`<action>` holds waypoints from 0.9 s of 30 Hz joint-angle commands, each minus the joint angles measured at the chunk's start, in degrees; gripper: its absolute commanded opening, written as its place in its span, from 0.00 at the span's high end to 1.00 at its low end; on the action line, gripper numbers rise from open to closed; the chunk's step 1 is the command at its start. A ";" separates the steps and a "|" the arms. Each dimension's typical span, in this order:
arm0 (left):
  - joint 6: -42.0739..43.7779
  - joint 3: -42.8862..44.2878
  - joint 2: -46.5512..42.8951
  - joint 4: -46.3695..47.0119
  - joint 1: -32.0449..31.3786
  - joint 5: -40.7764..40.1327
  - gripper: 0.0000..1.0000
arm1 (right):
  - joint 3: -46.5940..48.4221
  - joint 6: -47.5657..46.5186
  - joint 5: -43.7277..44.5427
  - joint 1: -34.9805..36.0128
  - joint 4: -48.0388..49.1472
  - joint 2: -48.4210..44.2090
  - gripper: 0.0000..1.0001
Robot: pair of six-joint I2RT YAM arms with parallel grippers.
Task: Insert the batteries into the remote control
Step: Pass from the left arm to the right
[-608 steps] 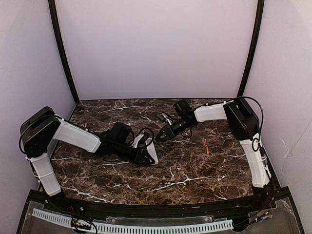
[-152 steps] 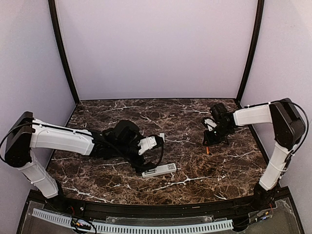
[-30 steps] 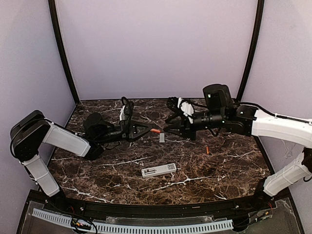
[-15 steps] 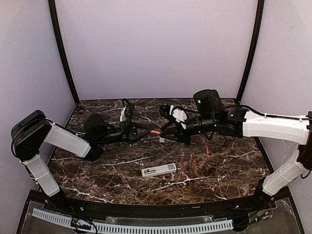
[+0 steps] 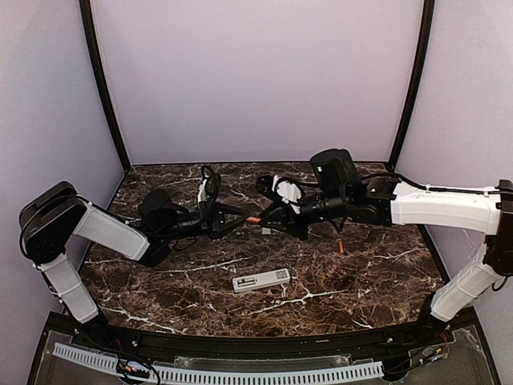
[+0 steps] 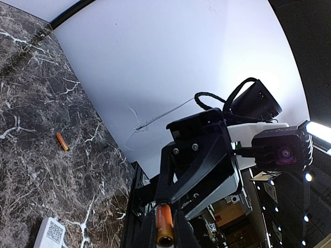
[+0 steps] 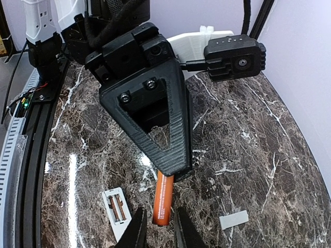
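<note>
The left tool (image 5: 242, 218) clamps one battery (image 5: 253, 218) in the air. The right tool (image 7: 159, 230) stands narrow around its free end; we cannot tell whether it grips. The remote control (image 5: 261, 280) lies on the surface below both tools. If the left tool releases early, the battery drops.

Overhead: high, from the near edge, whole tabletop (image 5: 321, 281). Wrist views: close, facing one another, sharing one orange battery (image 6: 164, 227).
</note>
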 commanded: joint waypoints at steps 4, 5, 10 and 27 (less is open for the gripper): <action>-0.68 -0.56 0.04 17.60 -0.01 0.03 1.00 | 1.57 -0.35 0.67 0.55 1.49 0.90 0.87; -0.64 -0.61 0.09 17.68 -0.01 0.00 1.00 | 1.54 -0.36 0.71 0.51 1.45 0.98 0.87; -0.89 -0.50 0.21 17.75 0.00 0.01 1.00 | 1.54 -0.64 0.84 0.64 1.00 1.33 0.87; 0.63 -2.39 -0.72 17.26 0.50 -1.88 0.32 | 2.55 -2.12 1.78 0.82 -2.32 0.73 1.00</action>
